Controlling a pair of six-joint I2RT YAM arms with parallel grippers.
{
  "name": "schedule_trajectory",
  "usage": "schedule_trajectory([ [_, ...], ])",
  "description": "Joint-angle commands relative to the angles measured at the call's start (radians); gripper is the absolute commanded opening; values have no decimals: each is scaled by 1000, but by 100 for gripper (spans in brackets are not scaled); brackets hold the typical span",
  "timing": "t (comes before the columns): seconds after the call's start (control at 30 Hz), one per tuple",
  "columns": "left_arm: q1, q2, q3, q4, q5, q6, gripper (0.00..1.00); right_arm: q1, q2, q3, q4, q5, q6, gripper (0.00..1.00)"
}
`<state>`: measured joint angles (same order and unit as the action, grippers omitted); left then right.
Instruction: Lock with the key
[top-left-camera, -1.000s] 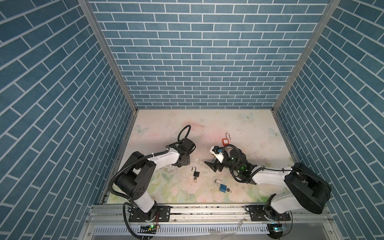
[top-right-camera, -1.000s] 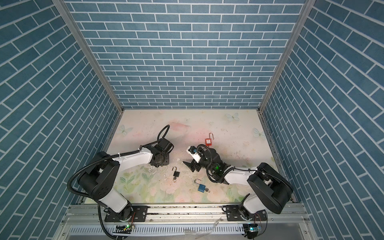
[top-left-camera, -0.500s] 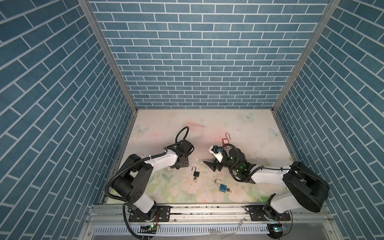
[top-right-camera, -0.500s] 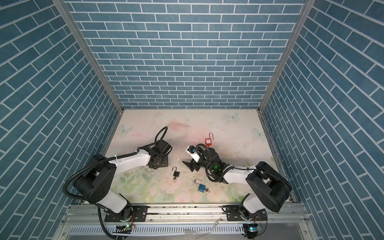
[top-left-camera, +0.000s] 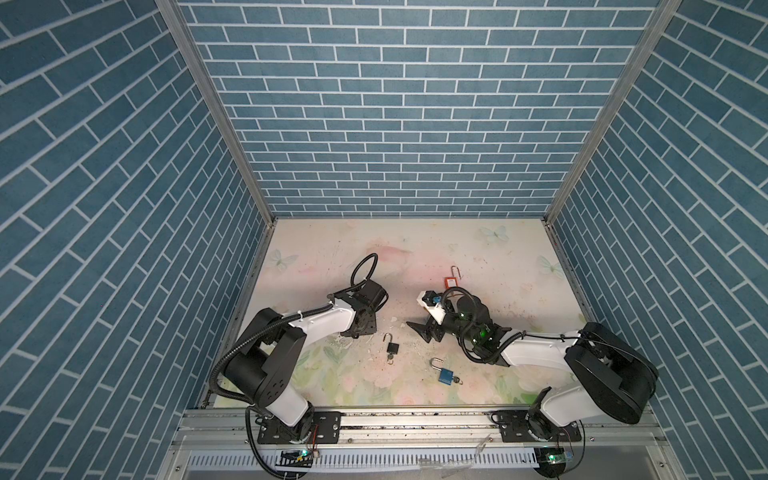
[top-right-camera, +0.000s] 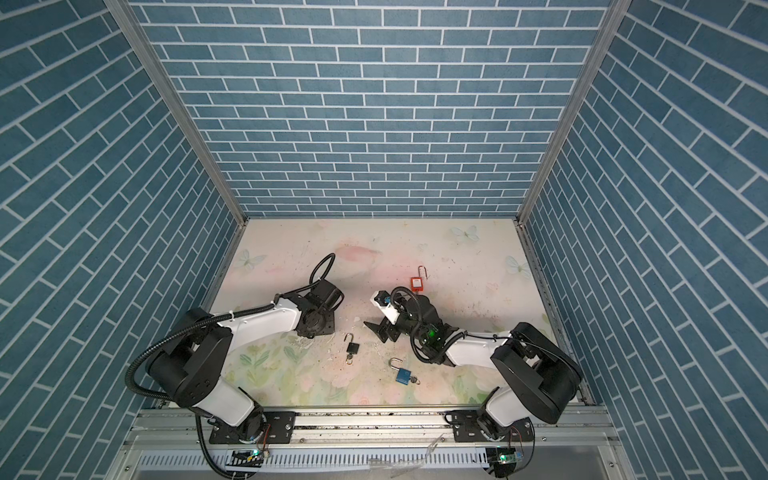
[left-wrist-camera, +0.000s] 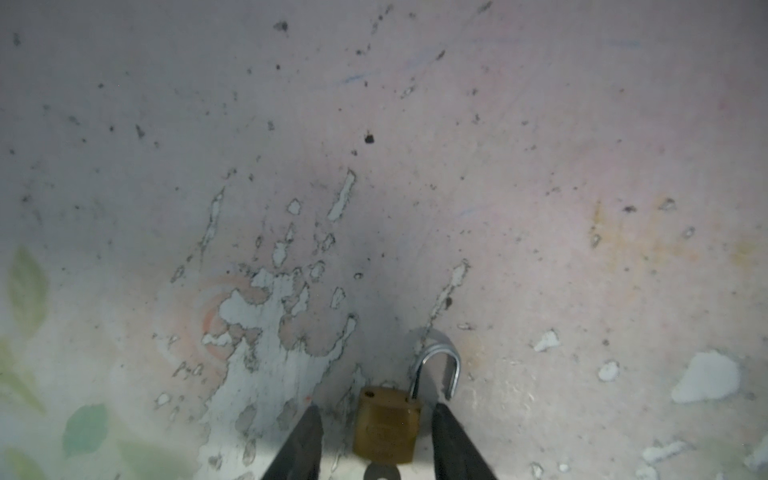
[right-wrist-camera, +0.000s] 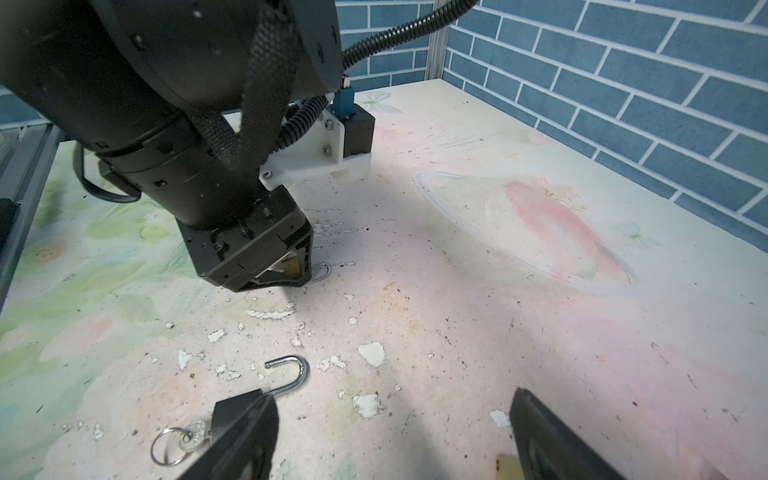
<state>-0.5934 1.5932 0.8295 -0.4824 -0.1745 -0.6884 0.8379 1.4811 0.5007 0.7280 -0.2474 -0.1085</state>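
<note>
A brass padlock (left-wrist-camera: 388, 424) lies flat on the table with its shackle (left-wrist-camera: 440, 365) swung open and a key (left-wrist-camera: 380, 471) in its base. My left gripper (left-wrist-camera: 376, 409) straddles the lock, open, with a gap on each side of the body. In both top views the left gripper (top-left-camera: 359, 330) hides this lock. From the right wrist view, a bit of brass (right-wrist-camera: 293, 266) shows between the left gripper's fingers. My right gripper (right-wrist-camera: 390, 395) is open and empty, low over the table to the right of the left one (top-left-camera: 422, 332).
A black padlock (top-left-camera: 392, 359) with open shackle and key lies between the grippers, partly behind a right finger (right-wrist-camera: 245, 432). A blue padlock (top-left-camera: 445, 375) lies nearer the front edge. A red padlock (top-left-camera: 451, 282) lies behind the right arm. The table's surface is chipped.
The left gripper has shifted slightly toward the front edge over the brass padlock. The right arm has moved slightly to the left.
</note>
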Motion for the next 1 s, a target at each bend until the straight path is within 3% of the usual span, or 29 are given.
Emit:
schedule_trajectory([
  [0.0,10,19,-3,-24,-9,1,41,7,13,27,-1,2,-5,87],
  [0.3,16,46,-6,2,-4,6,30,6,19,22,-1,11,-1,87],
  [0.67,19,17,-12,12,-1,8,8,7,1,14,39,55,34,87],
  [0.77,14,-28,-3,41,-17,41,0,6,-44,3,71,115,83,87],
  [0.97,-15,-204,38,210,-19,211,0,-9,-202,-8,66,206,137,88],
])
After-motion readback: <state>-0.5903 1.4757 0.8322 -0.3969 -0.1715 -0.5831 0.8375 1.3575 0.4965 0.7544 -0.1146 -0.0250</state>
